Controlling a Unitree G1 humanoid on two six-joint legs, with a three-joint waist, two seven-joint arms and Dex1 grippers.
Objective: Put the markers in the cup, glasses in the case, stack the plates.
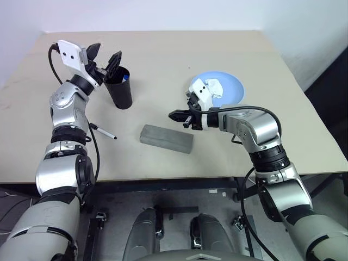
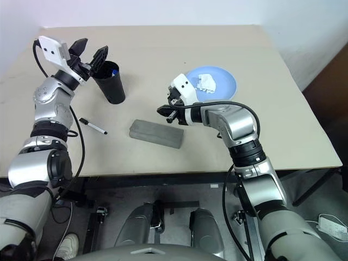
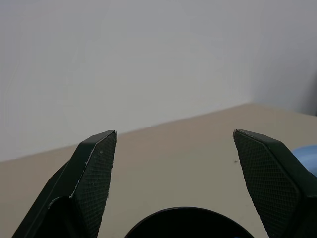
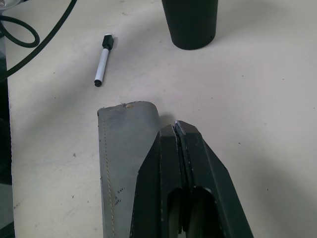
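- The left gripper (image 1: 104, 58) is wide open and holds nothing. It hangs right over the rim of the cup (image 1: 120, 89), at the far left of the table (image 1: 163, 49).
- A bit of blue peeks out of the cup's top. I think that is the blue marker (image 1: 125, 78), already inside.
- The cup stands upright, and one black finger is very close to its rim. If the arm pulls away sideways, it could bump the cup and tip it over.
- The black marker (image 1: 103, 131) lies flat on the table, nearer than the cup. It is thin, so it could roll or slip away from a grab.
- The right gripper (image 1: 182, 116) is shut tight with nothing in it. It hovers just past the right end of the case (image 1: 166, 138), in the middle of the table.
- The case lid is closed, so shut fingers may just push the case along.
- The blue plate (image 1: 235, 87) sits far right with crumpled white tissue (image 1: 213, 87) on it. I cannot spot the glasses or a green plate.
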